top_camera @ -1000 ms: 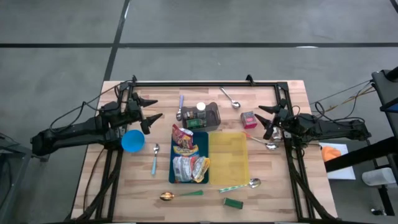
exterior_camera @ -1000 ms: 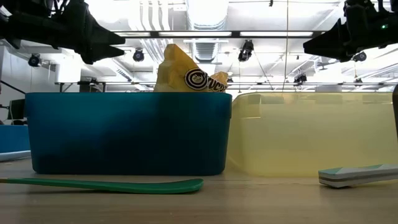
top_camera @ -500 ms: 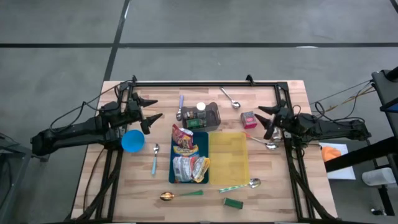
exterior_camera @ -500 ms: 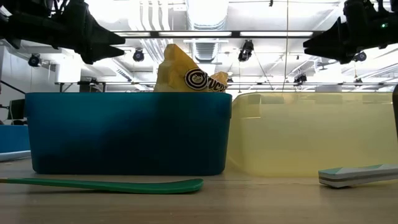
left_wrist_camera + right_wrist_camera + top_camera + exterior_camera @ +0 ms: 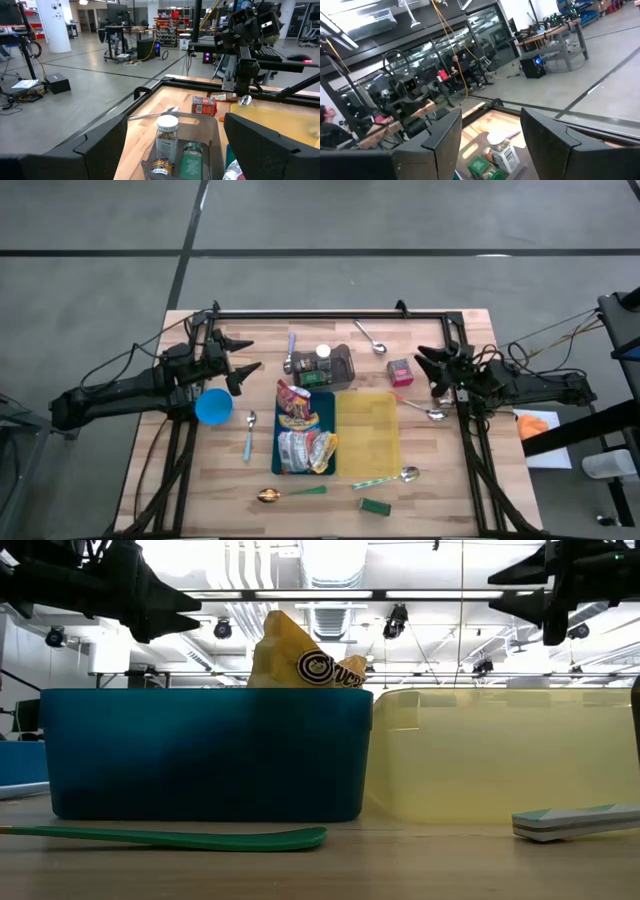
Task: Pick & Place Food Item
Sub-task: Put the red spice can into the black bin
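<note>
Several food packets (image 5: 300,430) lie in the blue bin (image 5: 277,442) at the table's middle. One yellow packet (image 5: 300,660) sticks up above the bin's rim. Beside it on the right stands a yellow bin (image 5: 370,430). My left gripper (image 5: 250,358) hovers open over the table's left side, pointing level toward the dark jar tray (image 5: 180,150); in its wrist view (image 5: 175,127) nothing is between the fingers. My right gripper (image 5: 425,370) hovers open at the right, facing left toward the tray. It is rolled to one side (image 5: 490,125) and holds nothing.
The dark tray with jars (image 5: 325,367) stands behind the bins. A small red box (image 5: 400,370) sits near my right gripper and a blue cup (image 5: 213,406) below my left. Spoons (image 5: 370,335) (image 5: 249,432) (image 5: 432,413), a green spoon (image 5: 290,493) and a green block (image 5: 375,506) lie scattered.
My right gripper has rolled about the line it points along and tipped up slightly, staying over the same spot at the table's right. Its finger gap looks the same.
</note>
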